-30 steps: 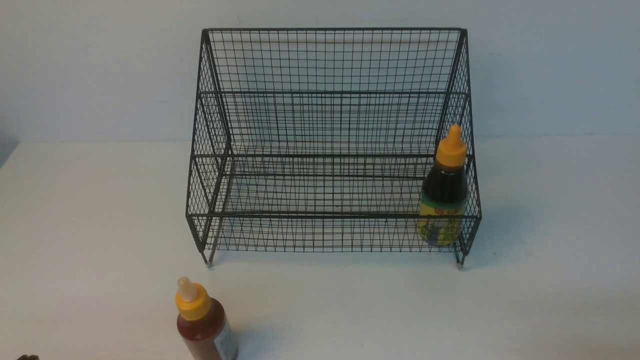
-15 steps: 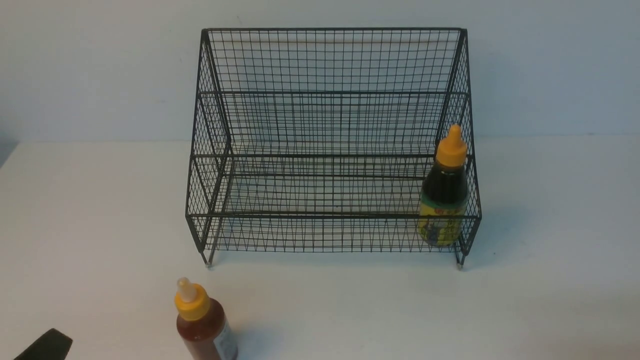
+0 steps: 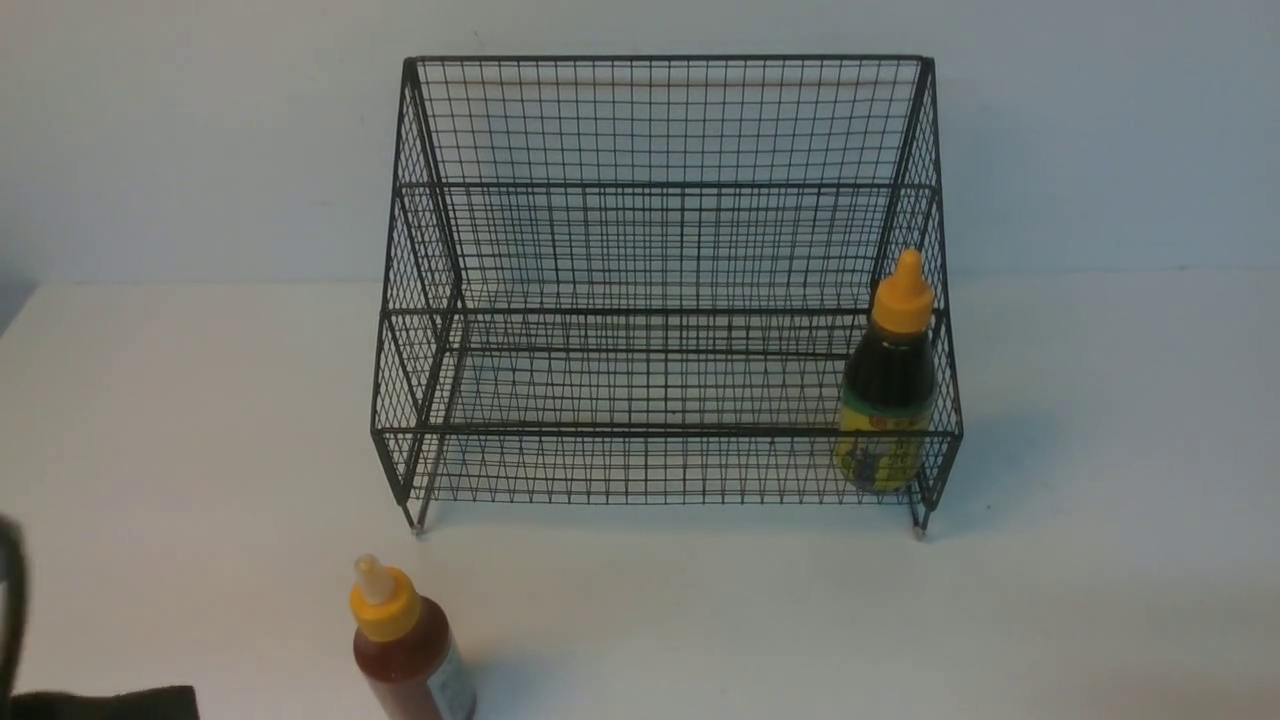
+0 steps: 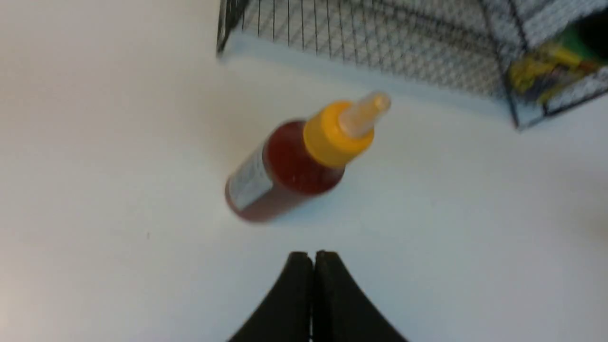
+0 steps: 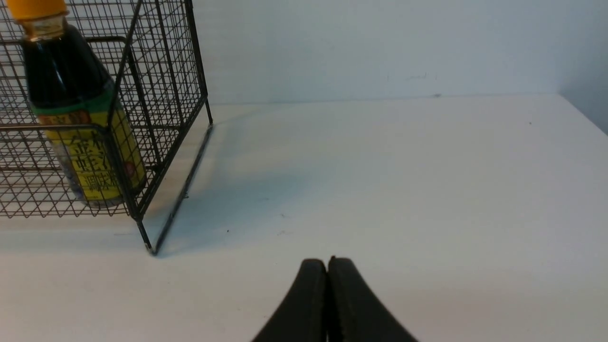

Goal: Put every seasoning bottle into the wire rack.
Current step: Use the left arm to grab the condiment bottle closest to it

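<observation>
While the dark-sauce squeeze bottle with the yellow-green label and orange nozzle cap (image 3: pixel 888 400) already stands upright inside the large black wire-mesh rack (image 3: pixel 660 120), the task reads as about half done. That bottle sits on the lower front tier at the rack's right end, close against the sloped right side panel, and nothing grips it. The upper tier and the rest of the lower tier hold no bottle.

What remains is the red-sauce squeeze bottle with the white label, yellow cap and pale tip (image 3: pixel 405 650). It stands on the white table (image 3: pixel 200 400), outside the rack, well in front of the rack's left front foot and apart from it, seemingly upright.

The left gripper (image 4: pixel 312 259) has its two black fingers pressed together with nothing between them. In its wrist view the red bottle lies just ahead of the fingertips, not touching them, so I judge that this arm is lined up for the pick. Its jaws would have to part before they could take the bottle's body.

The right gripper (image 5: pixel 327 263) also has its fingers closed flat against each other and carries nothing. It hangs over bare table to the right of the rack, with the dark bottle visible through the mesh off to one side
</observation>
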`<action>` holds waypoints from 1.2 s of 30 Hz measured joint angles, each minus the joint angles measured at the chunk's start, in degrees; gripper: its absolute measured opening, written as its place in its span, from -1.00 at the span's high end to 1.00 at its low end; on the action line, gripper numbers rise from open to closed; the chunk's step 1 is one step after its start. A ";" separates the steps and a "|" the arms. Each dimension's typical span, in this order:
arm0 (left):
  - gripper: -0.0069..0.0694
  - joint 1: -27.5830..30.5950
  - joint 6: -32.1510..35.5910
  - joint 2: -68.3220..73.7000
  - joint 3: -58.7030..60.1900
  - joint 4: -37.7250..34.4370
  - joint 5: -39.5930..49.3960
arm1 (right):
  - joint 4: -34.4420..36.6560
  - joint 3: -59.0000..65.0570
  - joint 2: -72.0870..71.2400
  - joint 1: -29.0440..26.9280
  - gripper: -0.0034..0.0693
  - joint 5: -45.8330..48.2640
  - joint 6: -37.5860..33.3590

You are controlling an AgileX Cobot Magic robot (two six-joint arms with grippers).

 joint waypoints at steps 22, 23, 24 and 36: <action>-0.22 -2.13 18.76 28.66 -19.11 -2.32 11.37 | -0.14 0.00 0.00 0.00 0.95 0.05 0.00; -0.28 -4.78 18.10 29.73 -20.16 -2.06 11.44 | -0.20 0.00 0.00 0.00 0.95 0.05 0.00; -0.30 -6.22 17.19 30.58 -20.75 -1.67 11.52 | -0.27 0.00 0.00 0.00 0.95 0.05 0.00; -0.33 -25.38 -8.27 41.85 -25.39 24.43 8.00 | -0.34 0.00 0.00 0.00 0.95 0.05 0.00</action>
